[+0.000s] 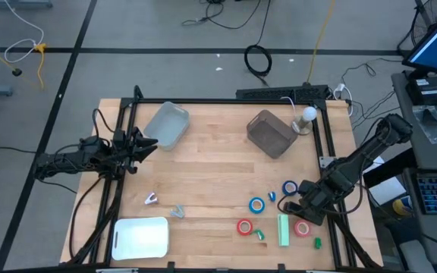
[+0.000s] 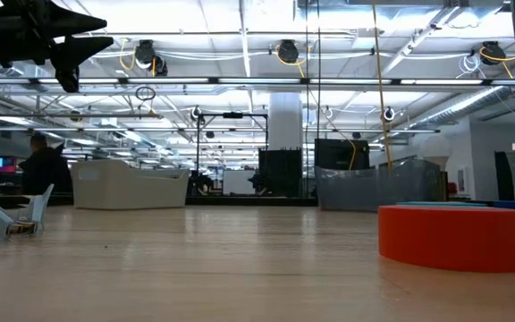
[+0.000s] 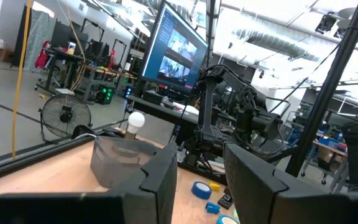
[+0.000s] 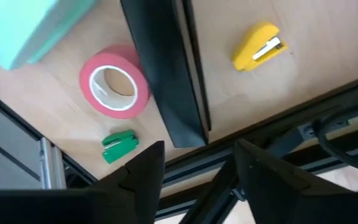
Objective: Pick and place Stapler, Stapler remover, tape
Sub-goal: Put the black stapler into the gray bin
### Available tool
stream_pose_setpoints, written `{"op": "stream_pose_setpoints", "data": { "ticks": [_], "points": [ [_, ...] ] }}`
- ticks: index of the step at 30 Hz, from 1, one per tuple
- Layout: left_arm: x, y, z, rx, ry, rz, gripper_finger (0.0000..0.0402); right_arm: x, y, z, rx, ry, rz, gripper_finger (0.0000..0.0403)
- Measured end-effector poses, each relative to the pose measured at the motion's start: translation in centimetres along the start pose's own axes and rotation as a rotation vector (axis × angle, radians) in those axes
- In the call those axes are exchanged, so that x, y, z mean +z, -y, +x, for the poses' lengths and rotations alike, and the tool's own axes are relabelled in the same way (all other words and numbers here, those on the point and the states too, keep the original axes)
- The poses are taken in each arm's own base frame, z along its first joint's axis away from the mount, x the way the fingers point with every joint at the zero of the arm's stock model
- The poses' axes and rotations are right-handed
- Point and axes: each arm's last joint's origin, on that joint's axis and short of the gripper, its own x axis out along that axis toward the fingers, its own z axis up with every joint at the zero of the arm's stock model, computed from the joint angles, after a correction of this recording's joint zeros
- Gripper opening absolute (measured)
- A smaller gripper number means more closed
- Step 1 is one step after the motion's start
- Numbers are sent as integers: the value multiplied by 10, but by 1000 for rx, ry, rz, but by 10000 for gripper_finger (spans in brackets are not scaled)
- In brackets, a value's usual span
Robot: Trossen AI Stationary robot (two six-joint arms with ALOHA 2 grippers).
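Note:
Two blue tape rolls (image 1: pixel 290 186) (image 1: pixel 257 204) and two red ones (image 1: pixel 244 226) (image 1: pixel 302 227) lie flat at the table's near right. A mint-green stapler (image 1: pixel 283 230) lies between the red rolls. Small staple removers are scattered about: white (image 1: pixel 151 199), grey (image 1: pixel 177 211), green (image 1: pixel 317 243) and, in the right wrist view, yellow (image 4: pixel 258 46). My right gripper (image 1: pixel 298 206) (image 4: pixel 197 168) hangs open, pointing down over the near right corner, above a red roll (image 4: pixel 114 89), with nothing between its fingers. My left gripper (image 1: pixel 146 144) (image 3: pixel 201 186) waits open and level at the left side.
A clear bin (image 1: pixel 167 123) and a dark bin (image 1: pixel 270 133) stand at the back of the table. A white tray (image 1: pixel 141 236) lies at the near left. A black frame rail (image 4: pixel 166 74) runs along the right side, under my right gripper. The middle of the tabletop is bare wood.

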Motion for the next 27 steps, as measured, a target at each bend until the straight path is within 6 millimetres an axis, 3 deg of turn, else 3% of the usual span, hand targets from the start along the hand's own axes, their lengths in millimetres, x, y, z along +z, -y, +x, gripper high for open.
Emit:
{"op": "stream_pose_setpoints", "data": {
  "ticks": [11,27],
  "points": [
    [0,0,0,0,0,0,136,0,0,0,4,1,-27,287],
    [0,0,0,1,1,2,136,-10,-12,13,-10,-8,-88,285]
  ]
}}
